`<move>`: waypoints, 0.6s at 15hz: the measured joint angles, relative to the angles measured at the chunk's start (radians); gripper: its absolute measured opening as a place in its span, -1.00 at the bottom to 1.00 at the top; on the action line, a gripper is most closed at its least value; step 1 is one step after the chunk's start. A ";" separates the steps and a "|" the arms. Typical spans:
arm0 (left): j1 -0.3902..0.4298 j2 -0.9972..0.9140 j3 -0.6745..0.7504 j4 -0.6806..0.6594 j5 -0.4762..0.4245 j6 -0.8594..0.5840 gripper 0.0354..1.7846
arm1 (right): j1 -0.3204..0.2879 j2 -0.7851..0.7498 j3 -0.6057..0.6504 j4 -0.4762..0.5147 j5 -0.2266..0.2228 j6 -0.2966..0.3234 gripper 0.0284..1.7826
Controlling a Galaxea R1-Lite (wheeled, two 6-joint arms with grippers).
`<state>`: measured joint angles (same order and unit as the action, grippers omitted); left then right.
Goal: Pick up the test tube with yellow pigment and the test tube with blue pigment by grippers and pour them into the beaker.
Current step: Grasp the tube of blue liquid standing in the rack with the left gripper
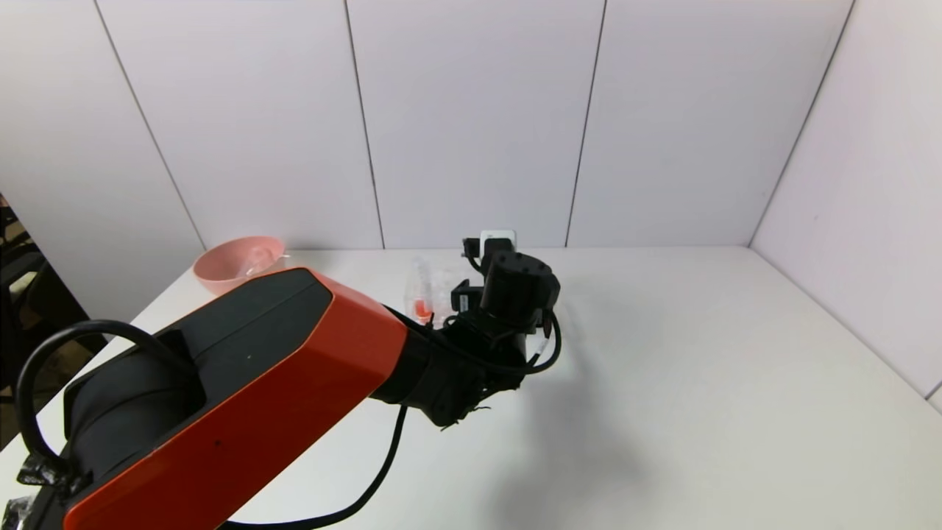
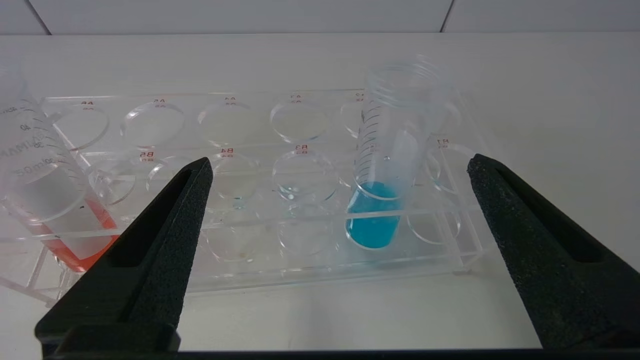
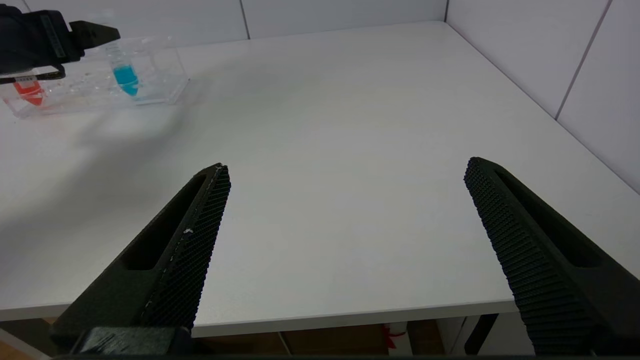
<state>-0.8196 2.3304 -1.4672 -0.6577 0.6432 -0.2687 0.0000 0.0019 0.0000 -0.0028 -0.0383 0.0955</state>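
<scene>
The test tube with blue pigment [image 2: 372, 220] stands tilted in a hole near one end of a clear plastic rack [image 2: 250, 280]. My left gripper [image 2: 337, 167] hovers just in front of the rack, open wide, with the blue tube ahead between the spread fingers and untouched. In the head view the black wrist [image 1: 515, 291] hides the fingers and the blue tube. My right gripper [image 3: 345, 170] hangs open and empty over the table's front edge, far from the rack [image 3: 165, 92]. The test tube with yellow pigment is out of view; the beaker's top shows by the pink bowl in the head view.
A red-tipped tube [image 2: 75, 245] stands at the rack's other end, also seen in the head view [image 1: 422, 308]. A pink bowl [image 1: 235, 266] sits at the back left of the white table [image 1: 699, 368]. Walls close the table's back and right side.
</scene>
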 joint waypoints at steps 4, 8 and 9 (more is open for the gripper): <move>0.014 0.051 -0.092 0.028 0.000 0.021 0.99 | 0.000 0.000 0.000 0.000 0.000 0.000 0.92; 0.015 0.087 -0.139 0.030 -0.007 0.044 0.99 | 0.000 0.000 0.000 0.000 0.000 0.000 0.92; 0.015 0.092 -0.143 0.032 -0.011 0.043 0.99 | 0.000 0.000 0.000 0.000 0.000 0.000 0.92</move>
<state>-0.8047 2.4221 -1.6106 -0.6257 0.6326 -0.2260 -0.0004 0.0019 0.0000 -0.0028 -0.0379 0.0955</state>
